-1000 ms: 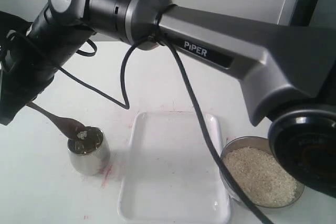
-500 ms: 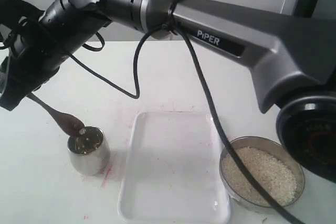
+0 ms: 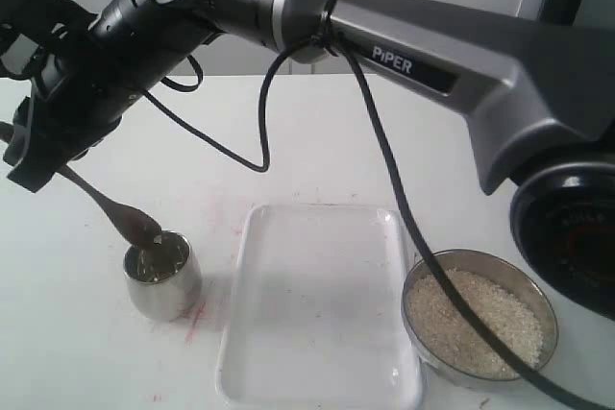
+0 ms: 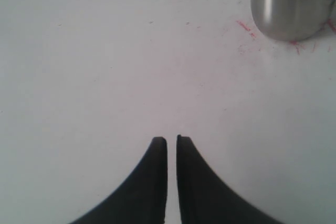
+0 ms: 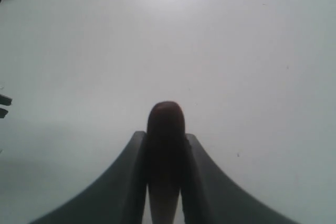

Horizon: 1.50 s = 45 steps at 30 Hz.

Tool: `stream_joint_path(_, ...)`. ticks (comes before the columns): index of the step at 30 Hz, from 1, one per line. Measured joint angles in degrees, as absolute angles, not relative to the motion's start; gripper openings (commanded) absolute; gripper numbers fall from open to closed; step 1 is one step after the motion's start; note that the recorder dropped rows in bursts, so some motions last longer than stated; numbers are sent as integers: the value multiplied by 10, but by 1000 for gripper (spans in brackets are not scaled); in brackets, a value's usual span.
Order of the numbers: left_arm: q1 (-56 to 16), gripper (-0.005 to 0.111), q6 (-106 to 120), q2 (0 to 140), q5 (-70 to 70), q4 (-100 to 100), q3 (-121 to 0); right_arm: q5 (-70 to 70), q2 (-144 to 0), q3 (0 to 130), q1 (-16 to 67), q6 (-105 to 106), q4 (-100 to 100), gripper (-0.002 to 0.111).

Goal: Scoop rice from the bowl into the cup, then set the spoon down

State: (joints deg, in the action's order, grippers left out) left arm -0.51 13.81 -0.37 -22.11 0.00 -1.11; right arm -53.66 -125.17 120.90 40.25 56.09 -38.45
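My right gripper (image 5: 165, 135) is clamped on the spoon (image 3: 125, 220), head tipped at the cup (image 3: 163, 280) rim so this scoop looks poured, rice (image 3: 476, 324) left in the bowl (image 3: 478, 253), spoon not set down yet, left gripper (image 4: 171, 140) pinched together on nothing.

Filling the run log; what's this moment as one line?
right gripper shut on spoon | spoon tip over cup | left gripper shut, empty | rice in bowl

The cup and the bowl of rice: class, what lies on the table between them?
A white rectangular tray lies between the cup and the bowl, apart from both. The exterior view shows this.
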Motion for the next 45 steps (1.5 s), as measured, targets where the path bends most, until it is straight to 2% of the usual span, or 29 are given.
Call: stream_joint_path(45, -5, 14, 138, -4, -221, 0, -11, -577, -1255, 1209, 399, 622, -429, 0)
